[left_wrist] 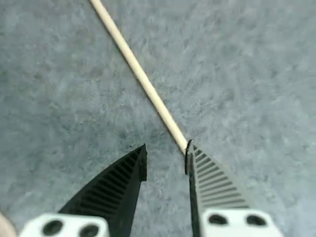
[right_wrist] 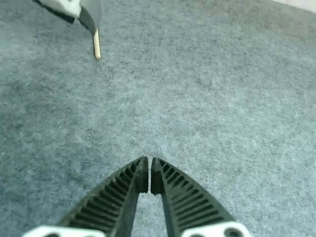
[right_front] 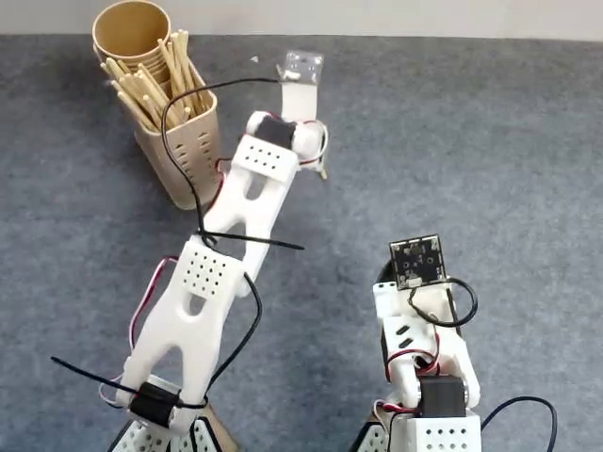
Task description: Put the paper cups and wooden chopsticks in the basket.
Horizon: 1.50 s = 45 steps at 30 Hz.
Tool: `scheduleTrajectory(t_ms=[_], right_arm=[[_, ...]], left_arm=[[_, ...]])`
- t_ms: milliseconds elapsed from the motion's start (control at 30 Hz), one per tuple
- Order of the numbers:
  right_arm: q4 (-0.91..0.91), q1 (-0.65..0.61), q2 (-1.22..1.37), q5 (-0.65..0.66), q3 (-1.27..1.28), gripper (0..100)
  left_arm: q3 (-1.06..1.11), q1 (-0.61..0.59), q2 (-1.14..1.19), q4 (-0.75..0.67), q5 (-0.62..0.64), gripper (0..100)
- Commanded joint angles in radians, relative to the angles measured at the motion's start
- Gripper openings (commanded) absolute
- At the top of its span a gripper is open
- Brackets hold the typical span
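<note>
Left tool [left_wrist: 166, 154]: open, empty — the chopstick [left_wrist: 138, 72] lies on the counter [left_wrist: 247, 74], its end touching one jaw.
Right tool [right_wrist: 149, 174]: closed, empty.
Risk: closing off-centre could flick the chopstick aside.

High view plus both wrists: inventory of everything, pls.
basket: one, beige, perforated, far left of the mat
cups: one stack, count unclear, tan, in the basket
chopsticks: a bundle, too many to count, pale wood, in the basket beside the cups
loose chopstick: one, pale wood, flat on the mat, one end at a fingertip of the left gripper
mat: one, grey, under everything
left gripper: one, black fingers, open, low over the loose chopstick's end, arm stretched out towards the far middle
right gripper: one, black fingers, shut, empty, over bare mat on the near right
</note>
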Motion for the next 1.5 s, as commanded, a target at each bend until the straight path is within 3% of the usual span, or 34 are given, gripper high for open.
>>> scheduleTrajectory(t_ms=[0, 400, 600, 767, 933, 1033, 1133, 1467], right_arm=[[-0.013, -0.005, -0.004, 0.009, 0.087, 2.9], [-0.013, -0.005, -0.004, 0.009, 0.087, 2.9], [-0.013, -0.005, -0.004, 0.009, 0.087, 2.9], [-0.013, -0.005, -0.004, 0.009, 0.087, 2.9], [-0.013, -0.008, -0.004, 0.009, 0.087, 2.9], [-0.013, -0.010, -0.004, 0.009, 0.087, 2.9], [-0.013, -0.010, -0.004, 0.009, 0.087, 2.9], [-0.013, -0.010, -0.004, 0.009, 0.087, 2.9]], left_arm=[[-0.030, -0.005, -0.012, -0.017, 0.009, 22], [-0.002, -0.004, 0.012, -0.021, 0.009, 25], [0.008, -0.012, 0.145, -0.021, 0.005, 9], [0.002, -0.013, 0.177, -0.015, -0.058, 8], [-0.217, -0.013, 0.177, 0.089, -0.068, 0], [-0.354, -0.008, 0.168, 0.144, -0.189, 0], [-0.335, -0.005, 0.050, 0.143, -0.282, 1], [-0.335, -0.024, -0.492, 0.066, -0.345, 1]])
